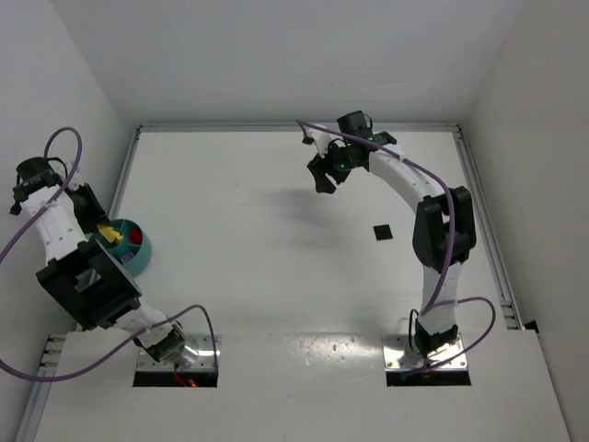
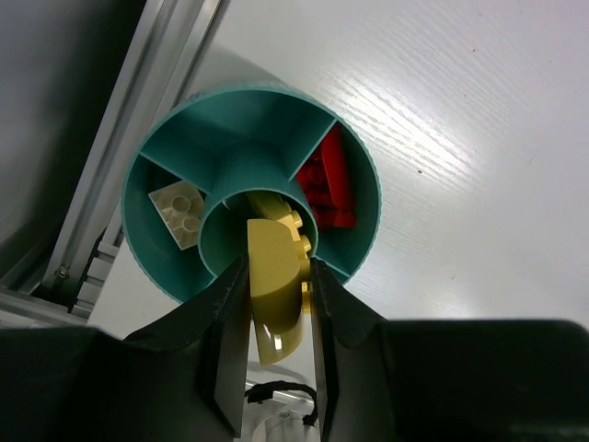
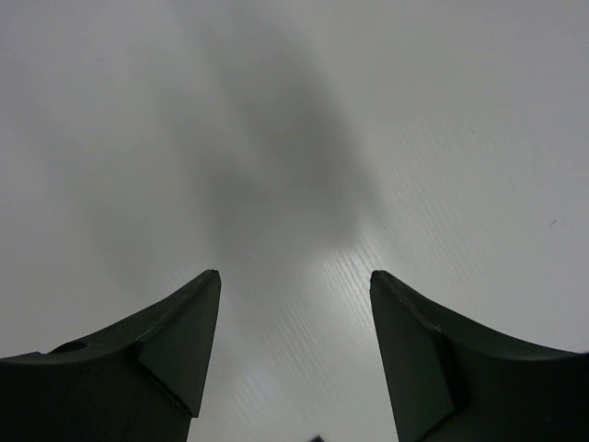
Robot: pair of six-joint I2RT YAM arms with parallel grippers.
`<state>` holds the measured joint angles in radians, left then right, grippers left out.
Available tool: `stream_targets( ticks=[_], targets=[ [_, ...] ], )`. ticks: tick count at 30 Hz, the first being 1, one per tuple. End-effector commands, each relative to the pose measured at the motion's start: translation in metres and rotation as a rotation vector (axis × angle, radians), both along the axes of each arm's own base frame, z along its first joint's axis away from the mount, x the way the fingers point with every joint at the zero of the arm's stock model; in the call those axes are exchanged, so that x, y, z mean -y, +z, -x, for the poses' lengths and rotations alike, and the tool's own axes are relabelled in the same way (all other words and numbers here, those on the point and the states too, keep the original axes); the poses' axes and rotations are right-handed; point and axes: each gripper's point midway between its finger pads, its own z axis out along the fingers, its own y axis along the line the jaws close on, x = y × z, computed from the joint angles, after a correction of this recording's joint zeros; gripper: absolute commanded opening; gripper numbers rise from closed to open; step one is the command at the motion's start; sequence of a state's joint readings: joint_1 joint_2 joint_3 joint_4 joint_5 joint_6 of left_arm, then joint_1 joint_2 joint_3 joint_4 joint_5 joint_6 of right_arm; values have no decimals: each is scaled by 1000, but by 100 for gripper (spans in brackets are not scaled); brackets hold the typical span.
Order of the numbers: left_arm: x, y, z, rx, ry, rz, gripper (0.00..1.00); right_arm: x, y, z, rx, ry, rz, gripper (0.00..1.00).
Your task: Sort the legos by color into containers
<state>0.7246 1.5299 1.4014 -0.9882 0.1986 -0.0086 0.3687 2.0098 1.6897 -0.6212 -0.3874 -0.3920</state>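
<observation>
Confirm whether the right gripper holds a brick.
No: the right gripper stands open, with only bare table between its jaws.

Bowl [image 1: 140,262] at table [image 1: 276,276] left edge; left hand [image 2: 276,267], with brick [image 2: 274,295], above it; right hand [image 3: 294,281] over far middle.

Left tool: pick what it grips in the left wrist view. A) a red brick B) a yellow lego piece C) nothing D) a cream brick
B: the left tool is shut on a rounded yellow lego piece at the teal divided bowl, while the red bricks and the cream brick lie loose in separate compartments.
</observation>
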Motion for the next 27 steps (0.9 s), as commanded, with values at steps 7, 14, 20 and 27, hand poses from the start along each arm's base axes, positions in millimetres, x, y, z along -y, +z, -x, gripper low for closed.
stream_targets(
  ticks=[7, 14, 20, 27],
  targets=[
    [-9, 4, -6, 30, 9, -22, 21, -3, 23, -7, 61, -15, -20, 67],
    [-10, -2, -4, 9, 5, -20, 34, 1, 21, -6, 61, -33, -10, 69],
    [-10, -8, -1, -4, 1, -24, 45, 6, 14, -2, 50, -44, 11, 70],
    [-9, -10, -3, -3, -5, -9, 46, 9, 11, 1, 45, -50, 22, 70]
  ],
)
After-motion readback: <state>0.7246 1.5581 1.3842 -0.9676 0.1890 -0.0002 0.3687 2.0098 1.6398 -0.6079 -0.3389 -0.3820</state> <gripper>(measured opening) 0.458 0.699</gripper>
